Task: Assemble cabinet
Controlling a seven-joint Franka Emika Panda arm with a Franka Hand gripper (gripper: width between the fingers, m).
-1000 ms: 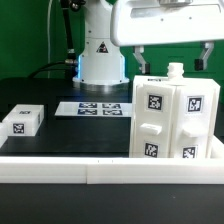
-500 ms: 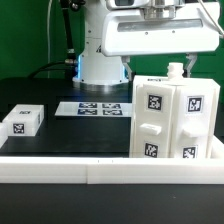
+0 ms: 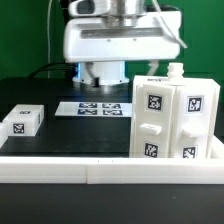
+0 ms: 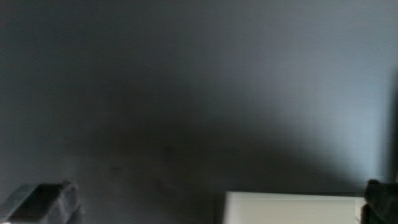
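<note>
Bearing marker tags (image 3: 156,101), white cabinet (image 3: 172,125)

end effector (image 4: 210,203) wide open, arm hanging above the desk
The big white wrist housing (image 3: 115,42) sits upper middle in the exterior view, right in front of the arm's base (image 3: 100,72). Wrist view shows the fingers (image 4: 45,203) spread way apart.
</note>
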